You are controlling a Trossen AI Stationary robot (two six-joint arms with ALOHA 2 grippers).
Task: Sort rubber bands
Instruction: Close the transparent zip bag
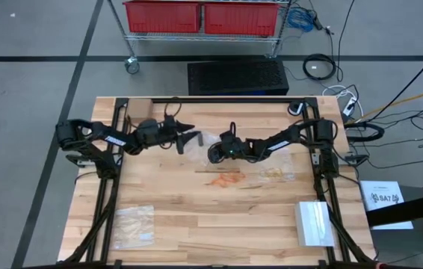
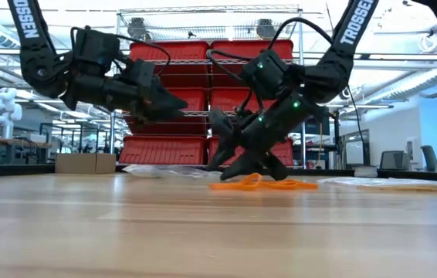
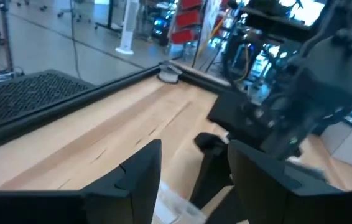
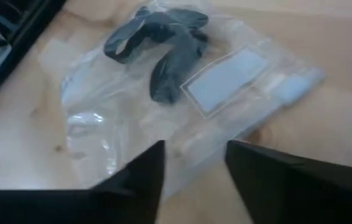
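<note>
Wooden tabletop [image 1: 196, 224]: orange rubber bands [image 1: 225, 180] lie mid-table; black rubber bands [image 4: 163, 43] sit inside a clear bag [image 4: 132, 118], blurred. Right tool [image 4: 191, 168] hovers spread over it; left tool [image 3: 191, 174], spread, hangs raised nearby.

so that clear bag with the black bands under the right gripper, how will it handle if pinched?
The clear bag lies crumpled and thin, so probably floppy, sagging from one pinched edge. Glossy film may slip. The black bands inside would likely slide and bunch low.
</note>
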